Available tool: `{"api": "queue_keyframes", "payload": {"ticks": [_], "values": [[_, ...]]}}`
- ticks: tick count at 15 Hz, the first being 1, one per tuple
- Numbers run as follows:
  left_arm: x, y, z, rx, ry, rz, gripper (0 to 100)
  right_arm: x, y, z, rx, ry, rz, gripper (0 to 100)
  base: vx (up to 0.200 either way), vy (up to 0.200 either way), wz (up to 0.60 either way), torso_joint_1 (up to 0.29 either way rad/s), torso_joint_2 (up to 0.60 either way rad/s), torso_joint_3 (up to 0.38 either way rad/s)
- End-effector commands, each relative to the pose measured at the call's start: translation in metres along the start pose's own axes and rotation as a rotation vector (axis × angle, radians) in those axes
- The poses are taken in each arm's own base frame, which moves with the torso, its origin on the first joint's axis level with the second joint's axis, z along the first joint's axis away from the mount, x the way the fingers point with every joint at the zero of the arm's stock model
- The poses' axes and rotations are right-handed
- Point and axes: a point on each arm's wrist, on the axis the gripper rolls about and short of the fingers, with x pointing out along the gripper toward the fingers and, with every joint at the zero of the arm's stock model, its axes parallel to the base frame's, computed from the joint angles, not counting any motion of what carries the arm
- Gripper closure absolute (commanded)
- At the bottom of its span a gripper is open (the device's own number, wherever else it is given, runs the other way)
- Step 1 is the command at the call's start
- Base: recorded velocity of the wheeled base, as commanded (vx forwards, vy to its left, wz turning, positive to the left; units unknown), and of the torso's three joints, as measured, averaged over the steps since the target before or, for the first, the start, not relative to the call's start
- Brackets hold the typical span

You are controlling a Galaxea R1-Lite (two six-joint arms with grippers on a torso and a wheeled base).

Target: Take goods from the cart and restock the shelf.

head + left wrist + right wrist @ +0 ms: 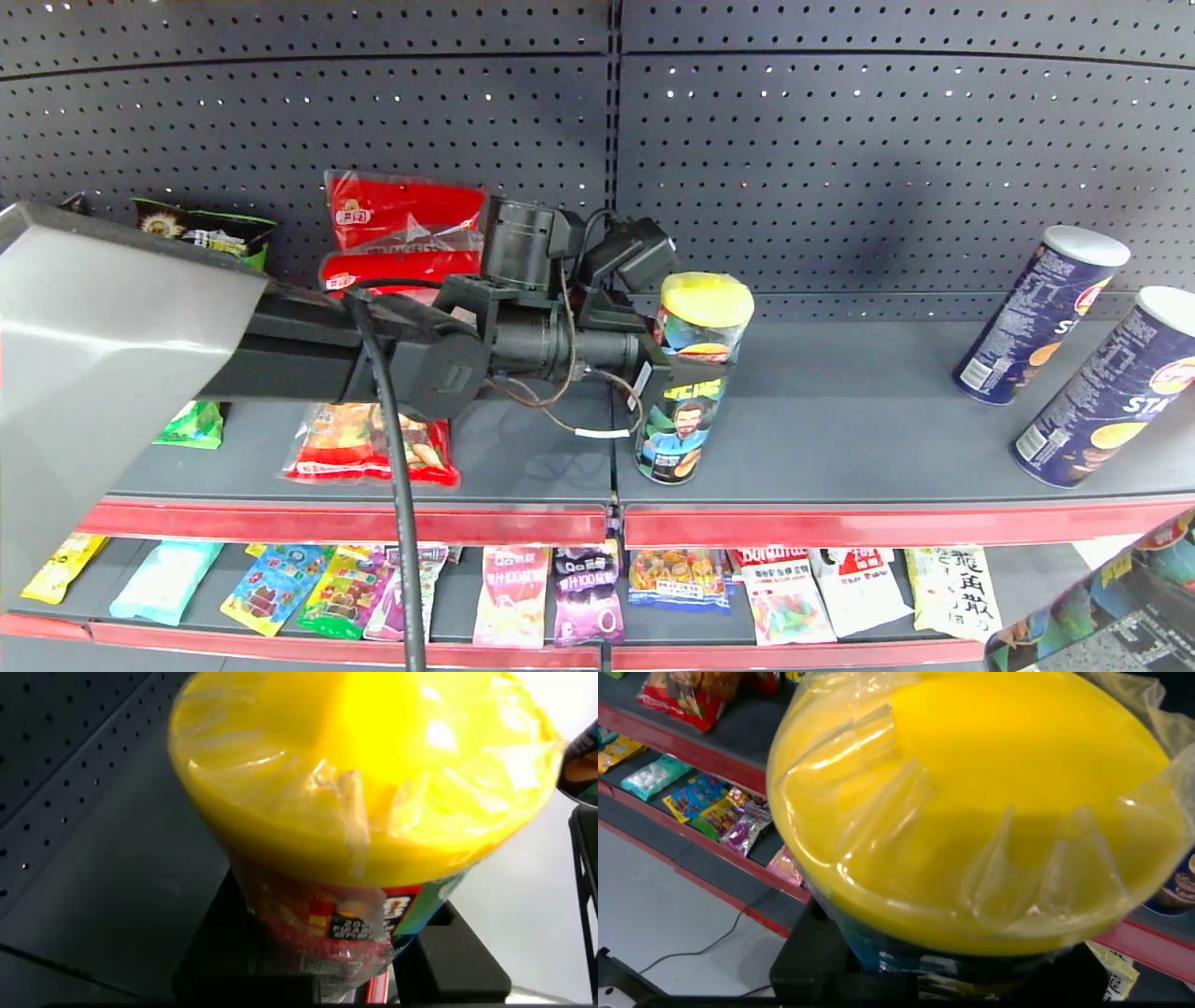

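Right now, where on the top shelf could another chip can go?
The biggest bare patch of shelf lies between the yellow-lidded can in the left gripper and the two blue cans. Left of that can is crowded: red snack bags and the arm.

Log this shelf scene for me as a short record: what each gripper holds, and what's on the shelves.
left gripper: shut on yellow-lidded can, upright at the middle of the top shelf
right gripper: shut on second yellow-lidded can, out in front of the shelving
top shelf, right end: two blue cans
top shelf, left part: red snack bag by the back panel
lower shelf: row of snack packets
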Motion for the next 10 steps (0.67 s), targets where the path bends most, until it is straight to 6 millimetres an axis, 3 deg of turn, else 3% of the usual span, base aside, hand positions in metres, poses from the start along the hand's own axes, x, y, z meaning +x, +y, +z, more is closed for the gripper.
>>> {"api": "queue_keyframes", "payload": {"ticks": [1, 10], "values": [[0.005, 0.000, -0.004, 0.000, -0.002, -0.003, 100, 0.000, 0.000, 0.000, 0.000, 0.002, 0.001, 100, 0.000, 0.000, 0.00, 0.000, 0.00, 0.000], [0.002, -0.013, -0.012, -0.041, -0.001, -0.016, 100, 0.001, 0.000, 0.000, 0.000, 0.004, 0.001, 100, 0.000, 0.000, 0.00, 0.000, 0.00, 0.000]]}}
